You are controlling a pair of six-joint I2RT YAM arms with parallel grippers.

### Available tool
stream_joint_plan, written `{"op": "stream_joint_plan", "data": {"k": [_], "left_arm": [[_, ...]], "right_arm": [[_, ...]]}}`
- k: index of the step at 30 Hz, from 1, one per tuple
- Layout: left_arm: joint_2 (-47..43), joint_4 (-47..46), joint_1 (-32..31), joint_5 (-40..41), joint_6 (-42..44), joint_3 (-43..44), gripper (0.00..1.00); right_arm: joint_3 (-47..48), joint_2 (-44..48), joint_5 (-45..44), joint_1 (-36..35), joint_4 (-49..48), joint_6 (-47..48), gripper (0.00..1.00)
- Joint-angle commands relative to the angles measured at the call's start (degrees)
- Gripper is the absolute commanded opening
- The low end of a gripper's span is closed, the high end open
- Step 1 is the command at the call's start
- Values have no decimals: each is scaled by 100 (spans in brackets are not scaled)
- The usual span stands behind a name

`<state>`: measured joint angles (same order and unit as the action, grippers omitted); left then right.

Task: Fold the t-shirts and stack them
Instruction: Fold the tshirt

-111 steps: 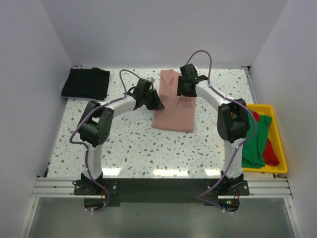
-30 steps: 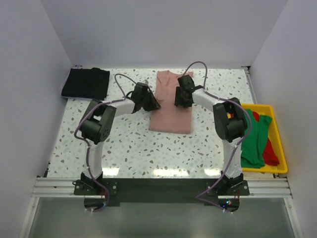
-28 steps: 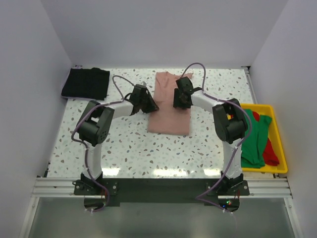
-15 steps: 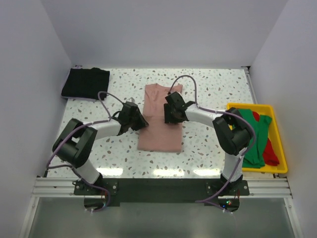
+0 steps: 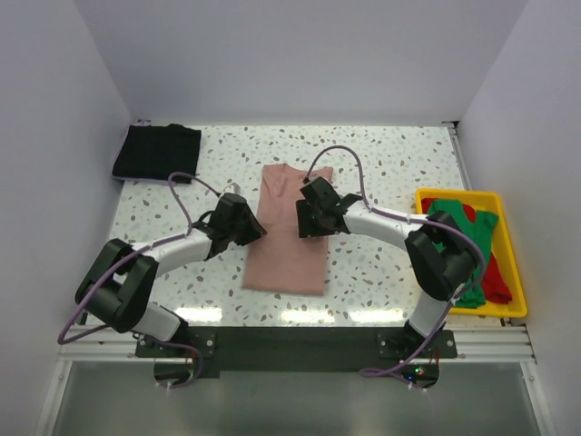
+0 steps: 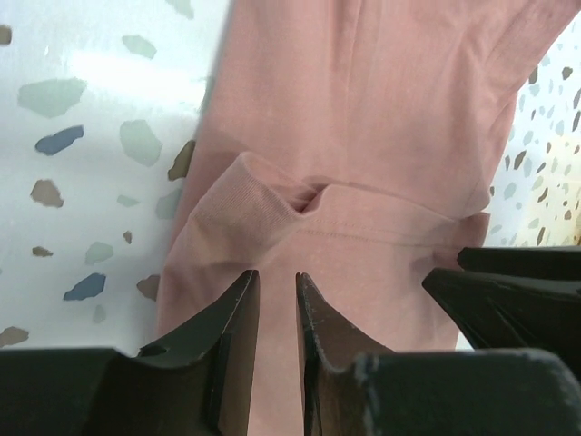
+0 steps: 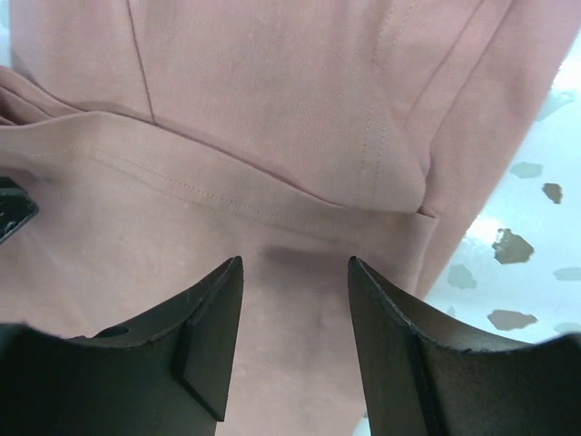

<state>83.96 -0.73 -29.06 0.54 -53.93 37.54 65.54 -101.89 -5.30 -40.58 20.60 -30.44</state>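
Note:
The dusty-pink t-shirt [image 5: 283, 250] lies folded into a long strip in the middle of the table, plain side up. My left gripper [image 5: 252, 224] is low over its left edge. In the left wrist view the left gripper [image 6: 277, 272] has a narrow gap between its jaws, with flat pink cloth [image 6: 381, 109] showing through. My right gripper [image 5: 304, 222] is low over the shirt's right side. In the right wrist view the right gripper [image 7: 295, 262] is open, with pink cloth [image 7: 254, 91] lying flat beneath. A folded black t-shirt [image 5: 157, 152] lies at the far left.
A yellow bin [image 5: 472, 194] at the right edge holds a green t-shirt [image 5: 477, 232] and a red one [image 5: 497, 277]. White walls close in the table on the left, the back and the right. The right gripper's black fingers [image 6: 508, 291] show at the right of the left wrist view.
Both grippers and the pink shirt have moved together from the back of the table towards the near edge and a little to the left. The black shirt and the bin have not moved.

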Motion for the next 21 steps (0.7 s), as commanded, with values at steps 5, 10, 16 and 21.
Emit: {"op": "stream_joint_plan", "data": {"k": [5,10,16,21], "left_arm": [[497,-41,41,131,252,658,28],[840,-59,102,140,313,887,27],[1087,-155,234,96,304,913,27],[1210,-208,304,-9,287,878,27]], "right_arm": [[179,652,-401,68,348,-15,53],[-84,635,-463,102,287,-24,47],[-278,152,-288,401,23,29,33],[-489,-16,-139,630,-108,47,22]]}}
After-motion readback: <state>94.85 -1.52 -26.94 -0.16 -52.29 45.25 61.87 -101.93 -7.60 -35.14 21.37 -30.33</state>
